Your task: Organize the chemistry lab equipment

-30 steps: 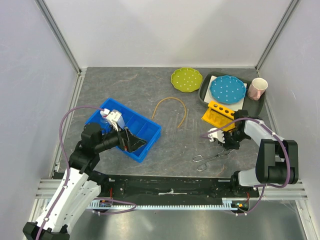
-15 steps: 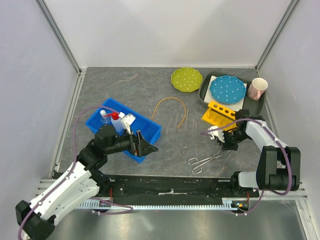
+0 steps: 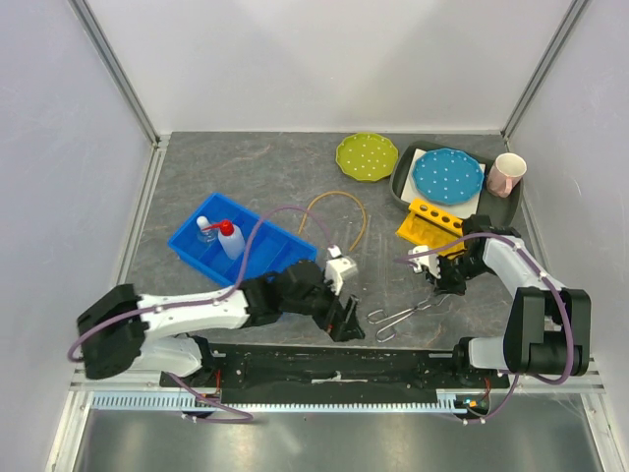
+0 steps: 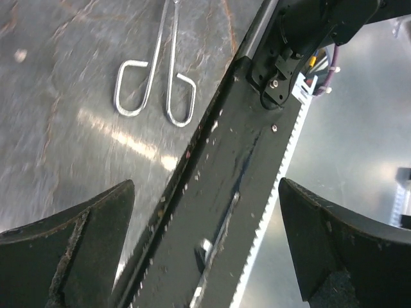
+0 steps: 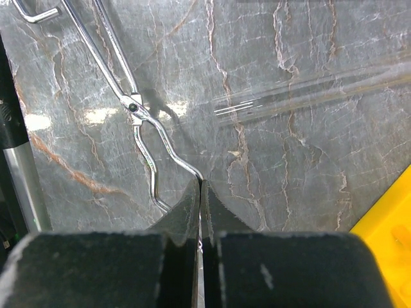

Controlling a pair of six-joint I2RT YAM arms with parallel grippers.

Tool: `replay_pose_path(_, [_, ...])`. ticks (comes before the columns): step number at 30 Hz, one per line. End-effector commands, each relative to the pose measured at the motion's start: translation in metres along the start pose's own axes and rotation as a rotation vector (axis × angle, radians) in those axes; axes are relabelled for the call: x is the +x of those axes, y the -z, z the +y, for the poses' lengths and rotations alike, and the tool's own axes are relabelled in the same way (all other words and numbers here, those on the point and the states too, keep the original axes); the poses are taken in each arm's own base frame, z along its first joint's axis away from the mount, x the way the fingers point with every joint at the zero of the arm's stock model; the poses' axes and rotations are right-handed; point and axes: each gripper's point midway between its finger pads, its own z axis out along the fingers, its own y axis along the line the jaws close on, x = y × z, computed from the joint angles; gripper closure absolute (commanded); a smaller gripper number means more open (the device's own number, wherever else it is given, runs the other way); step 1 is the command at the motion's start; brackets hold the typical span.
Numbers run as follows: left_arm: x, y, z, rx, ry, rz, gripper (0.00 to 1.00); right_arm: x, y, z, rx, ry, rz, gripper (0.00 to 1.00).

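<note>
My left claw gapes wide and empty just left of the tongs, whose long axis runs right and slightly far toward my closed right claw (pinching wire or not, I cannot tell).

Bare table forms a free lane between the wide-spread left gripper and the loop handles of the tongs. The black rail at the near edge lies beneath that gripper's fingers. The tongs' far end is taken up by the right gripper, pinched closed on it. The yellow rack stands just behind that gripper, and glass tubes lie beside the tongs. The blue bin bounds the left.
</note>
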Motion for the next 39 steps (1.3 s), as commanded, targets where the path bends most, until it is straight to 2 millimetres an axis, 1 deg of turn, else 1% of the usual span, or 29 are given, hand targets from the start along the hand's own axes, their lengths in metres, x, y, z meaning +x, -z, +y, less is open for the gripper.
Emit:
replay_pose_path(1, [-0.042,-0.041,-0.021,0.075,-0.239,-0.107,0.0,-0.018,0.003,-0.005,0.037,0.033,-0.076,1.0])
replay_pose_path(2, [-0.04,-0.05,-0.019,0.076,-0.237,-0.09,0.0,-0.018,0.003,-0.005,0.04,0.036,-0.078,1.0])
replay_pose_path(3, [-0.033,-0.061,-0.013,0.064,-0.231,-0.061,0.0,-0.017,0.003,-0.004,0.038,0.033,-0.076,1.0])
replay_pose_path(4, [-0.039,-0.068,-0.015,0.065,-0.232,-0.067,0.0,-0.016,0.002,-0.003,0.034,0.034,-0.075,1.0])
replay_pose_path(5, [-0.039,-0.073,-0.013,0.06,-0.236,-0.061,0.01,-0.016,0.001,-0.003,0.036,0.037,-0.075,1.0])
replay_pose_path(6, [-0.036,-0.081,-0.007,0.041,-0.241,-0.047,0.01,-0.014,-0.001,-0.002,0.03,0.032,-0.07,1.0])
replay_pose_path(8, [-0.039,-0.086,-0.006,0.028,-0.247,-0.049,0.02,-0.011,-0.004,-0.001,0.024,0.026,-0.065,1.0])
replay_pose_path(9, [-0.039,-0.09,0.001,-0.003,-0.241,-0.051,0.02,-0.009,-0.005,0.001,0.019,0.023,-0.061,1.0])
replay_pose_path(10, [-0.037,-0.091,0.005,-0.022,-0.233,-0.044,0.02,-0.008,-0.007,0.0,0.022,0.024,-0.058,1.0])
replay_pose_path(12, [-0.036,-0.092,0.015,-0.072,-0.212,-0.04,0.06,-0.005,-0.01,0.001,0.017,0.013,-0.054,1.0])
replay_pose_path(13, [-0.031,-0.093,0.02,-0.094,-0.202,-0.023,0.07,-0.003,-0.01,-0.001,0.021,0.012,-0.052,1.0])
replay_pose_path(16, [-0.023,-0.089,0.029,-0.142,-0.16,0.0,0.13,-0.002,-0.014,0.0,0.015,0.006,-0.054,1.0])
replay_pose_path(17, [-0.022,-0.089,0.031,-0.151,-0.151,0.002,0.17,-0.002,-0.015,0.002,0.01,0.001,-0.056,1.0])
replay_pose_path(20, [-0.018,-0.084,0.037,-0.188,-0.125,0.009,0.19,-0.001,-0.016,0.001,0.008,-0.001,-0.056,1.0])
replay_pose_path(22, [-0.017,-0.079,0.038,-0.201,-0.117,0.006,0.19,0.004,-0.019,0.003,-0.002,-0.007,-0.037,1.0])
replay_pose_path(23, [-0.021,-0.074,0.035,-0.199,-0.116,-0.007,0.19,0.007,-0.02,0.004,-0.007,-0.011,-0.031,1.0])
replay_pose_path(24, [-0.022,-0.07,0.036,-0.21,-0.116,-0.015,0.19,0.007,-0.02,0.005,-0.01,-0.012,-0.029,0.99])
replay_pose_path(25, [-0.025,-0.066,0.034,-0.212,-0.114,-0.025,0.19,0.006,-0.02,0.009,-0.02,-0.005,-0.03,0.92])
replay_pose_path(26, [-0.033,-0.057,0.028,-0.209,-0.118,-0.054,0.19,0.003,-0.019,0.01,-0.021,0.003,-0.045,0.87])
replay_pose_path(27, [-0.034,-0.05,0.03,-0.227,-0.119,-0.063,0.19,0.0,-0.017,0.015,-0.031,0.003,-0.054,0.76])
replay_pose_path(29, [-0.04,-0.038,0.027,-0.235,-0.118,-0.093,0.18,-0.01,-0.011,0.015,-0.009,0.038,-0.075,0.67])
replay_pose_path(30, [-0.048,-0.023,0.025,-0.252,-0.12,-0.138,0.18,-0.013,-0.009,0.018,-0.013,0.044,-0.079,0.63])
replay_pose_path(32, [-0.056,-0.007,0.024,-0.272,-0.114,-0.187,0.16,-0.024,-0.005,0.018,-0.005,0.079,-0.085,0.6])
replay_pose_path(33, [-0.06,0.007,0.019,-0.264,-0.115,-0.221,0.16,-0.027,-0.004,0.02,-0.009,0.084,-0.086,0.57])
replay_pose_path(34, [-0.059,0.015,0.019,-0.271,-0.112,-0.228,0.14,-0.034,-0.006,0.023,-0.019,0.117,-0.089,0.56])
replay_pose_path(36, [-0.058,0.028,0.021,-0.29,-0.104,-0.247,0.09,-0.043,-0.006,0.026,-0.034,0.128,-0.105,0.52])
replay_pose_path(37, [-0.06,0.041,0.018,-0.288,-0.103,-0.268,0.07,-0.049,-0.007,0.029,-0.05,0.15,-0.115,0.51])
replay_pose_path(38, [-0.059,0.047,0.019,-0.296,-0.094,-0.278,0.02,-0.054,-0.008,0.031,-0.062,0.159,-0.127,0.5])
replay_pose_path(39, [-0.055,0.052,0.02,-0.298,-0.091,-0.277,0.0,-0.063,-0.011,0.036,-0.086,0.176,-0.148,0.49])
